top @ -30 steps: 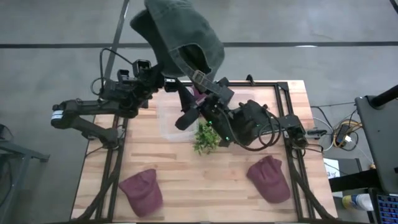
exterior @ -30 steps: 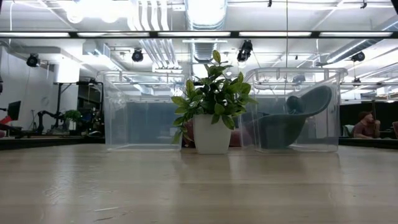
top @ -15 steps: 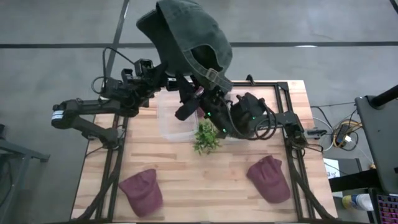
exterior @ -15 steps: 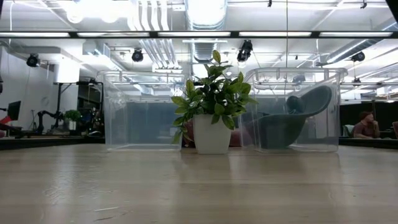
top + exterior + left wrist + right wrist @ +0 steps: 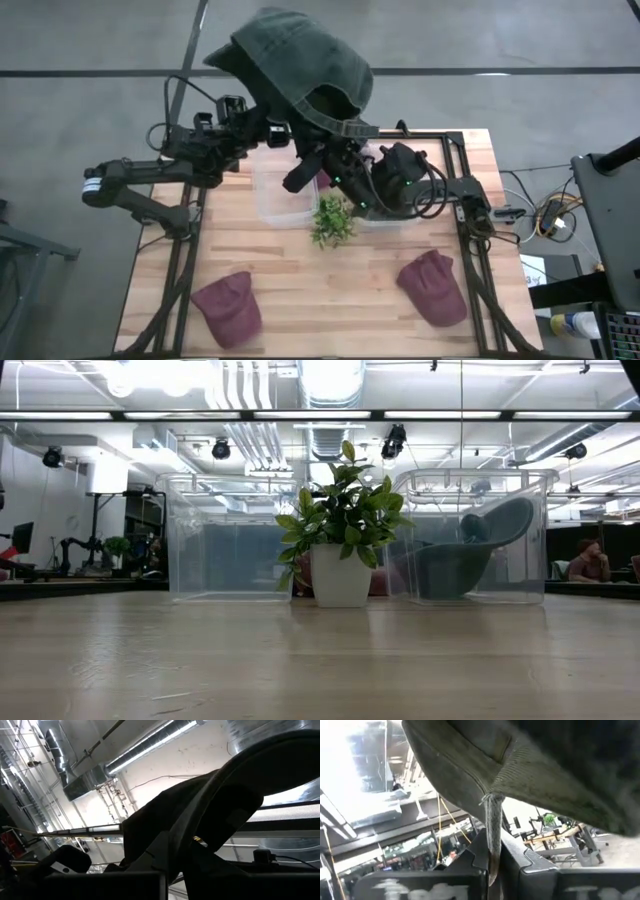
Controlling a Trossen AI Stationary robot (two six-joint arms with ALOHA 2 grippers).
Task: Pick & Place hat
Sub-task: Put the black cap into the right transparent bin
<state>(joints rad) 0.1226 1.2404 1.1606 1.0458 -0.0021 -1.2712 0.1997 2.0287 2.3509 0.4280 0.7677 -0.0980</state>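
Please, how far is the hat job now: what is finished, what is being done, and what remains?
Done: one grey hat already lies in a clear bin. In hand: a green hat is raised high above the bins, with the right tool shut on its strap and the left tool at it too. Left: three maroon hats on the table.

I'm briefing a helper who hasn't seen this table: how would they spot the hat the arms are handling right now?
Start at the wooden table and find the small green plant at its middle. High above the clear bins behind it, both grippers hold up the dark green cap. It is the only green hat and the only one aloft; the three maroon caps lie on the tabletop.
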